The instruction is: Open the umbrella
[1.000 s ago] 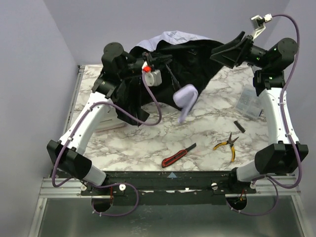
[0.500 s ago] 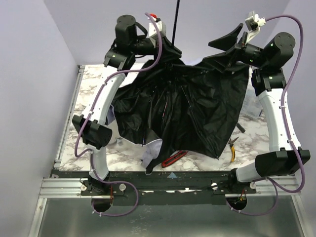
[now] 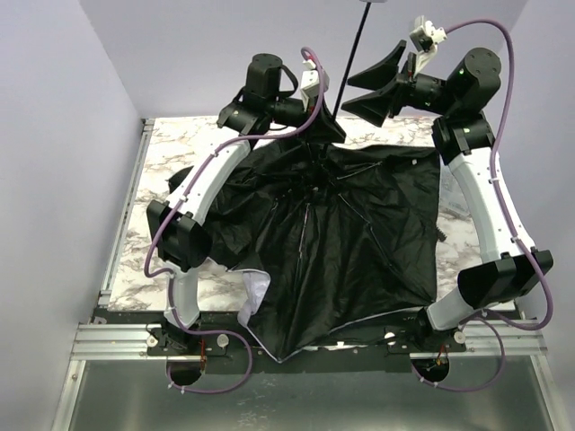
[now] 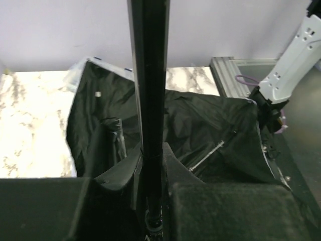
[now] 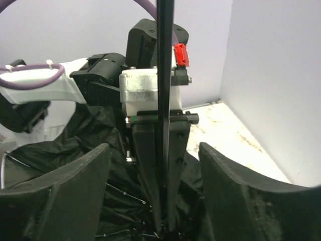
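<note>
Over the marble table the umbrella lay spread, black lining and ribs upward, draping past the near edge, with its thin shaft rising from the hub. The left gripper pinched that shaft low down; the right gripper stood higher, fingers spread wide — not touching it.

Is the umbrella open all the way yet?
Nearly. Done: the umbrella is spread wide over the table, black lining up. In hand: the left gripper has its jaws shut on the shaft. The right gripper has open jaws either side of it, not touching. Left: the fabric sags and wrinkles, so it may need a last push. I cannot see whether it has locked.
</note>
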